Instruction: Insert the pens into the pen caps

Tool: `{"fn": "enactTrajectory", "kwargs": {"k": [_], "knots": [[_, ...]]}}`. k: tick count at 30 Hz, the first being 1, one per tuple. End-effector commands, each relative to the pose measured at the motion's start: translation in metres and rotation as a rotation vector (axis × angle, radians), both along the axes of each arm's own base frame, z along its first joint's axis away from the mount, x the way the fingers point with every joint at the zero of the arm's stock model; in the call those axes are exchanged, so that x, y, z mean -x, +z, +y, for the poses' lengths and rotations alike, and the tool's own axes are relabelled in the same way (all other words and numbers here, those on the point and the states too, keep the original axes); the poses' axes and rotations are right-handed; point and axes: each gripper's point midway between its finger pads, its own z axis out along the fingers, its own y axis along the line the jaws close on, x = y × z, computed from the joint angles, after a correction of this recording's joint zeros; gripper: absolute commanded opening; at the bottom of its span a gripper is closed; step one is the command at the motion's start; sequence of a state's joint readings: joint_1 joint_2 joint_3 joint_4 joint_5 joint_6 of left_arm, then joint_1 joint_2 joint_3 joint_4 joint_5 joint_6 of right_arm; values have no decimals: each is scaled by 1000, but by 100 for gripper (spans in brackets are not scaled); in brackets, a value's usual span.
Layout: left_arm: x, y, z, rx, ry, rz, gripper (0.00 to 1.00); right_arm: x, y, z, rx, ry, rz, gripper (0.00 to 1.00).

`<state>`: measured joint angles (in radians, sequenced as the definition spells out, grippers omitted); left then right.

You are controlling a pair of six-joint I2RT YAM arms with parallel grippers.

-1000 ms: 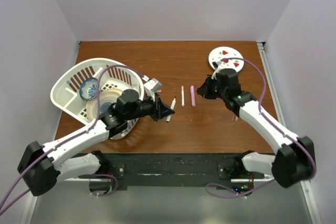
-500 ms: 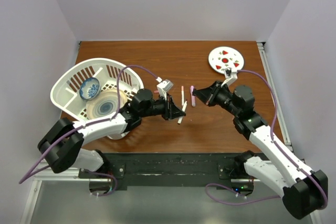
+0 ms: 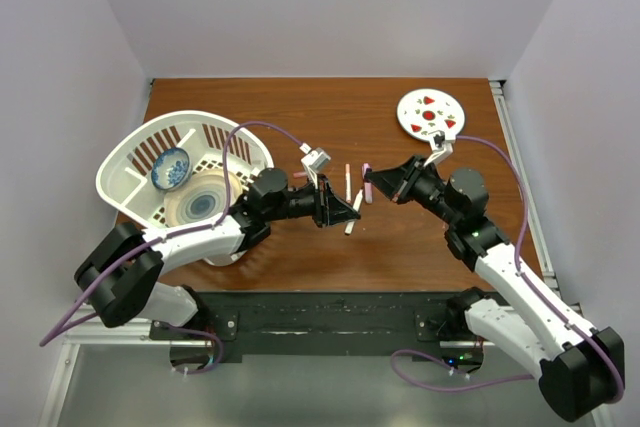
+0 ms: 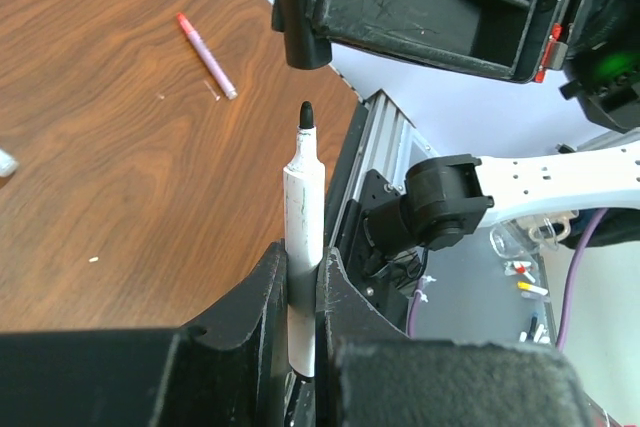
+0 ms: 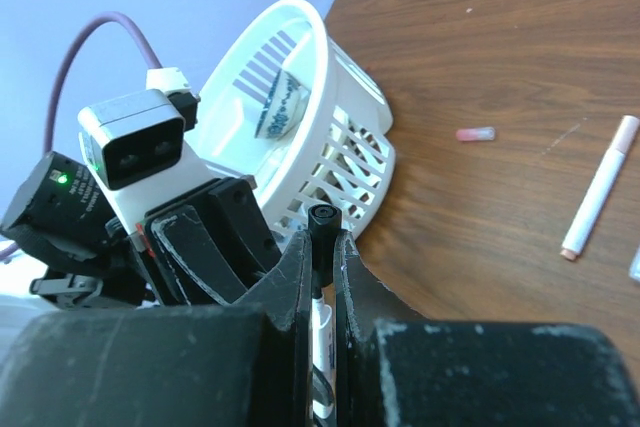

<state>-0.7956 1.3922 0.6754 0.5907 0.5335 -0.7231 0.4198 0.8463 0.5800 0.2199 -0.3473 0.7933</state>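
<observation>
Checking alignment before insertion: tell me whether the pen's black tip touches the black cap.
Apart. Left wrist view shows a gap between the tip of the white pen and the black cap above it.

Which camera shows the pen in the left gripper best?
The left wrist view: the pen is gripped upright by the left gripper, its black tip just below the black cap. The top view shows most of the pen, but small; the right wrist view barely shows it.

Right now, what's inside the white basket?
A small blue-patterned bowl and a ringed plate. The left arm covers the near right part of the basket; anything there is hidden.
</observation>
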Motion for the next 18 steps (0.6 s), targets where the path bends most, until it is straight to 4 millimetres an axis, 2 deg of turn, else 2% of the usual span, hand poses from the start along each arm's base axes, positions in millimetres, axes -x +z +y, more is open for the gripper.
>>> {"fn": "enactTrajectory", "kwargs": {"k": [1,10,18], "knots": [[7,32,-3,91,-37,-73,0,7,23,10,-74,63,-55,0],[6,37,-3,102,-34,-93,0,12,30,10,-64,86,-92,0],[6,40,-1,106,-29,-110,0,17,20,7,-32,84,-103,0]]}}
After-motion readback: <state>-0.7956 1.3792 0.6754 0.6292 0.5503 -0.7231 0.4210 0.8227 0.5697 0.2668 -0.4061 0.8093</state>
